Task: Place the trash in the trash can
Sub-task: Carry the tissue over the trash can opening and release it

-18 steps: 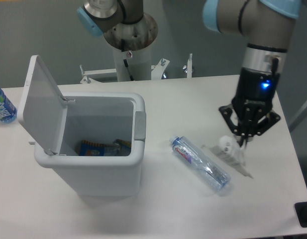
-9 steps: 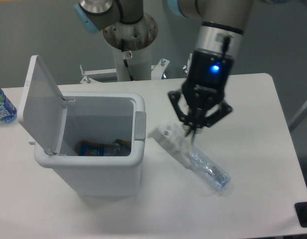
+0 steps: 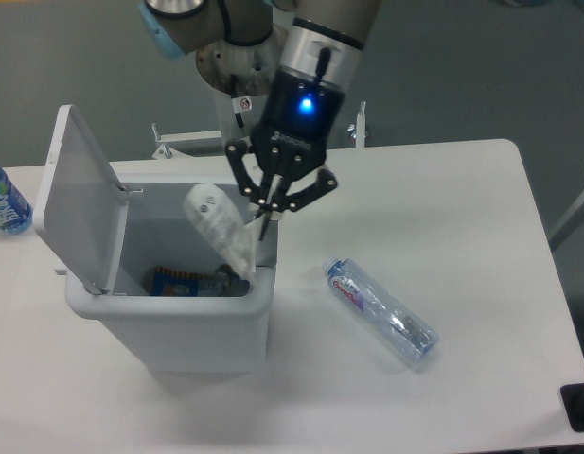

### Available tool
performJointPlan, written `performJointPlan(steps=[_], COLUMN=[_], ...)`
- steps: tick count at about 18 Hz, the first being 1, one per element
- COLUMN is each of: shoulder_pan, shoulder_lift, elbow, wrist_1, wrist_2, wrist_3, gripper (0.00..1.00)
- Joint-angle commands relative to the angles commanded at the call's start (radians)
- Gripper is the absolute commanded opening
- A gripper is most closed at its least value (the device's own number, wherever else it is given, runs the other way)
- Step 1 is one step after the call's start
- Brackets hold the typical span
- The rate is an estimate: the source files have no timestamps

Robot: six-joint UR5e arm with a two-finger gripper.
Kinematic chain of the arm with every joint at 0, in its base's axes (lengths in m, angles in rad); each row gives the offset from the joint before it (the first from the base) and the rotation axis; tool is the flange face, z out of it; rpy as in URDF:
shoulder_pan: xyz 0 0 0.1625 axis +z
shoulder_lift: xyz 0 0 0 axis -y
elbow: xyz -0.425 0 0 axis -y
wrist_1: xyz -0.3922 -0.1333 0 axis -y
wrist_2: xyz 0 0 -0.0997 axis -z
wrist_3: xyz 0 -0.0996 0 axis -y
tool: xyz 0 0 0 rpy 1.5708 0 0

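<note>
My gripper (image 3: 264,225) is shut on a crumpled white wrapper (image 3: 219,230), which hangs over the open mouth of the trash can (image 3: 168,326), near its right rim. The can is white, its lid (image 3: 76,194) tipped up on the left, and some coloured packaging (image 3: 192,281) lies at its bottom. A clear plastic bottle (image 3: 380,308) with a blue cap and pink-red label lies on its side on the table to the right of the can.
A blue-labelled bottle (image 3: 5,200) stands at the far left edge of the table. The arm's base column (image 3: 246,109) rises behind the can. The table's right edge is near a dark object (image 3: 579,407) at the lower right.
My gripper has carried the wrapper leftward from the table's right side, past the lying bottle, to above the can's opening. The bottle has stayed in place.
</note>
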Motion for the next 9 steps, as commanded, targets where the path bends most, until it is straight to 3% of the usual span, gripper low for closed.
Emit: performJointPlan(steps=[4, 6, 9], shoulder_pan=[-0.008, -0.006, -0.008], shoulder_lift=[0.003, 0.005, 0.000], elbow=[-0.012, -0.015, -0.014], wrist_1=[0.000, 0.000, 0.000], wrist_2=[0.000, 0.000, 0.003], wrist_3=[0.015, 0.034, 0.037], gripper=[0.20, 0.37, 0.47])
